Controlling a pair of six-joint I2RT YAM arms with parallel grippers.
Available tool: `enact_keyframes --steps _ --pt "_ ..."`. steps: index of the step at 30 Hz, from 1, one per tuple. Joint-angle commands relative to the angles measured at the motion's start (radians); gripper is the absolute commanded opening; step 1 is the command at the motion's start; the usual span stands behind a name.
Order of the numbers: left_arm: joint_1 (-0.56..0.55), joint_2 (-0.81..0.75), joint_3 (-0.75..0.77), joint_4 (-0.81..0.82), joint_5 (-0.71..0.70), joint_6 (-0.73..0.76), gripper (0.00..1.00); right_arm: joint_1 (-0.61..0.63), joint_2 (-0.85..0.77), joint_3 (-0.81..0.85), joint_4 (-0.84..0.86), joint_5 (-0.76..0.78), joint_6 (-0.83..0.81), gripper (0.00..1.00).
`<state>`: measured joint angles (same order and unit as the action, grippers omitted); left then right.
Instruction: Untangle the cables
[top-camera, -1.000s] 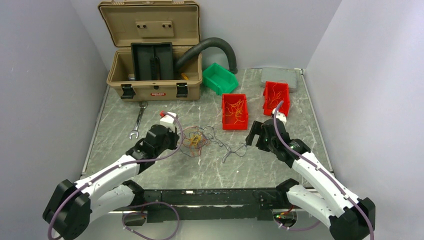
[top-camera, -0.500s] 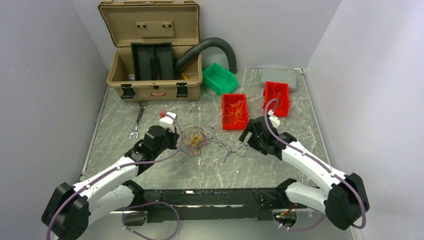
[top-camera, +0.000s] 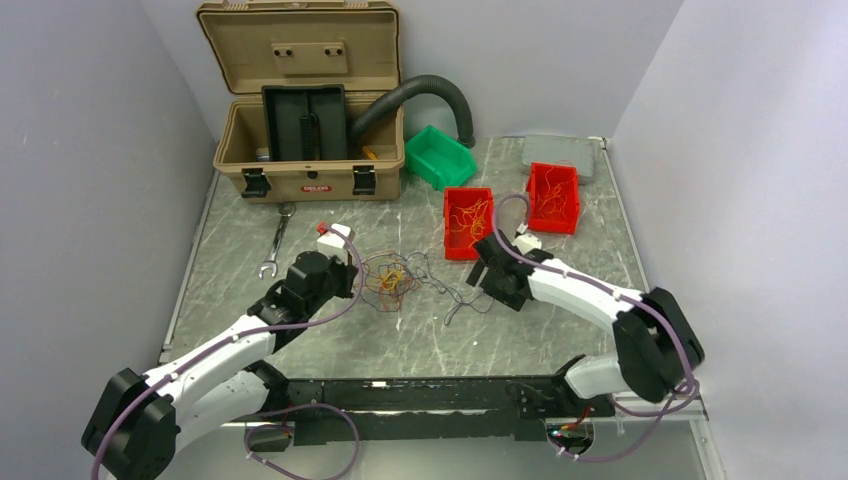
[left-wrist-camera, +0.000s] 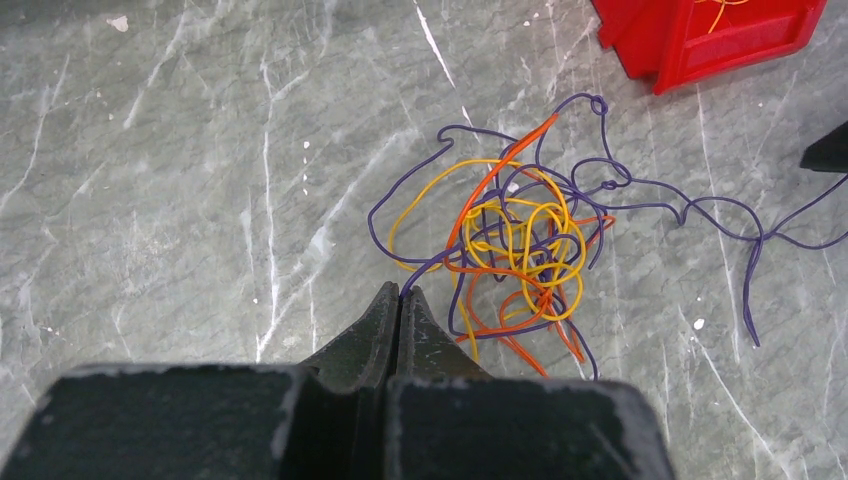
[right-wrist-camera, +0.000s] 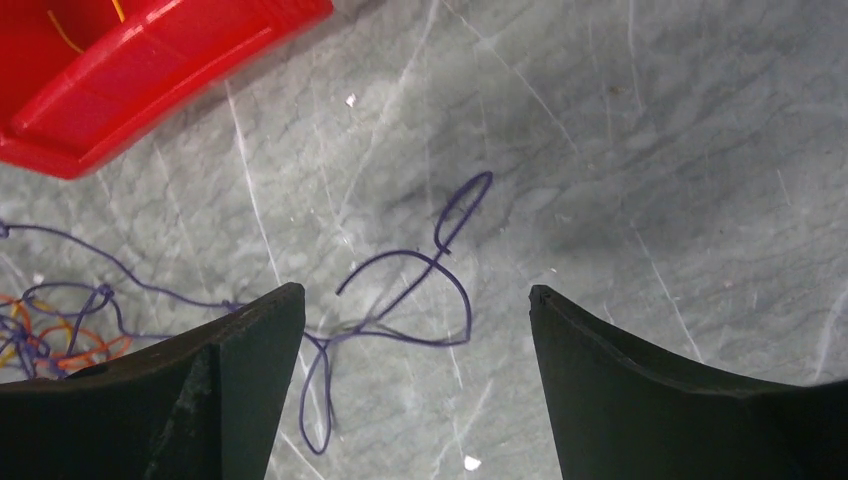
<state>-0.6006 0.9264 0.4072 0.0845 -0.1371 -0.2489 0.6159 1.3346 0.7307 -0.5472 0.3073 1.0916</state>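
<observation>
A tangle of thin orange, yellow and dark purple-blue cables (top-camera: 395, 282) lies mid-table; it lies in the middle and right of the left wrist view (left-wrist-camera: 520, 240). My left gripper (left-wrist-camera: 401, 297) sits at the tangle's left edge, shut on a dark purple cable (left-wrist-camera: 425, 272) that runs out from its tips; it also shows in the top view (top-camera: 350, 277). My right gripper (right-wrist-camera: 415, 300) is open and hovers over loose loops of dark purple cable (right-wrist-camera: 420, 275) at the tangle's right end. It holds nothing, and it shows in the top view (top-camera: 487, 280).
Two red bins (top-camera: 469, 222) (top-camera: 553, 197) holding more thin cables stand behind the right arm, one corner showing in both wrist views (left-wrist-camera: 700, 40) (right-wrist-camera: 130, 70). A green bin (top-camera: 438, 155), open tan toolbox (top-camera: 305, 150), black hose (top-camera: 425, 92), grey pad (top-camera: 563, 155) and wrench (top-camera: 275, 240) lie farther back.
My right arm has swung left and brought its open gripper over the loose purple loops. The left gripper and the tangle have stayed put.
</observation>
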Motion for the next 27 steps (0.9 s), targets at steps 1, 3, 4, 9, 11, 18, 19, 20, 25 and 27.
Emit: enact_keyframes --steps 1,3,4,9,11,18,19,20,25,27 --pt "0.003 -0.010 -0.001 0.037 -0.011 0.007 0.00 0.038 0.101 0.112 -0.073 0.108 0.044 0.83" --pt "0.003 -0.012 -0.002 0.034 -0.012 0.007 0.00 0.058 0.152 0.137 -0.078 0.108 0.042 0.83" --pt "0.003 -0.013 -0.002 0.033 -0.014 0.007 0.00 0.065 0.168 0.142 -0.079 0.105 0.049 0.81" --pt "0.004 -0.018 -0.004 0.032 -0.022 0.006 0.00 0.078 0.202 0.145 -0.081 0.091 0.062 0.53" --pt "0.003 -0.018 -0.004 0.032 -0.025 0.006 0.00 0.079 0.186 0.129 -0.061 0.083 0.054 0.21" --pt "0.003 -0.032 0.001 -0.008 -0.134 -0.029 0.00 -0.035 0.014 0.118 -0.133 0.149 -0.025 0.00" --pt "0.003 -0.041 0.002 -0.021 -0.184 -0.045 0.00 -0.067 -0.030 0.113 -0.150 0.170 -0.034 0.00" --pt "0.003 -0.052 0.000 -0.039 -0.240 -0.066 0.00 -0.103 -0.071 0.104 -0.164 0.188 -0.046 0.00" --pt "0.005 -0.115 -0.012 -0.143 -0.499 -0.184 0.00 -0.313 -0.281 0.066 -0.220 0.291 -0.078 0.00" --pt "0.005 -0.144 -0.019 -0.165 -0.555 -0.225 0.00 -0.380 -0.344 0.060 -0.231 0.332 -0.082 0.00"
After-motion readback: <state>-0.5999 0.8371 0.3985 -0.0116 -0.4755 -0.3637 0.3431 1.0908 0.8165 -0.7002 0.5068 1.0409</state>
